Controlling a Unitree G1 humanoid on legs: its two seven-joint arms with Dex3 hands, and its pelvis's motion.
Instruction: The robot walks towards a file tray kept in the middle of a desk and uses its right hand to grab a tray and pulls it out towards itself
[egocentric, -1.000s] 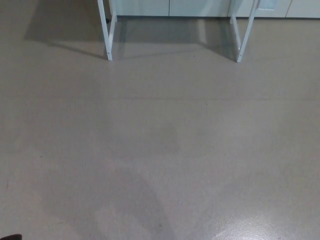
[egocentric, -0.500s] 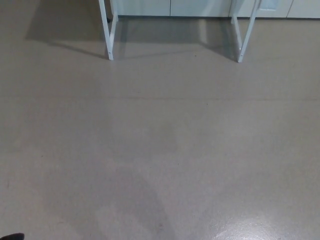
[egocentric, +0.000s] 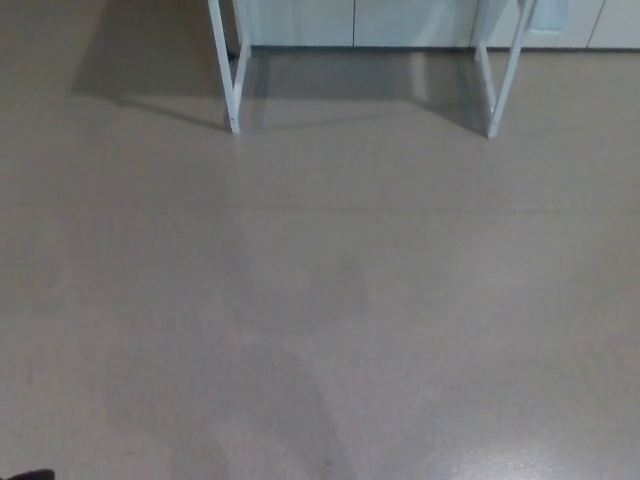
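Because the robot stands well short of the desk, the head view takes in mostly bare floor — nearest, a dark sliver at the bottom-left corner, too small to identify. Farther off stand the desk's white legs. Neither hand shows, so their state cannot be told; the file tray lies out of view, presumably above.

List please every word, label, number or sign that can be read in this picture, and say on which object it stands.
None: no readable text shows. The head view holds only the bare floor, two white desk legs and pale cabinet fronts behind them. No file tray or robot hand is clearly in view.
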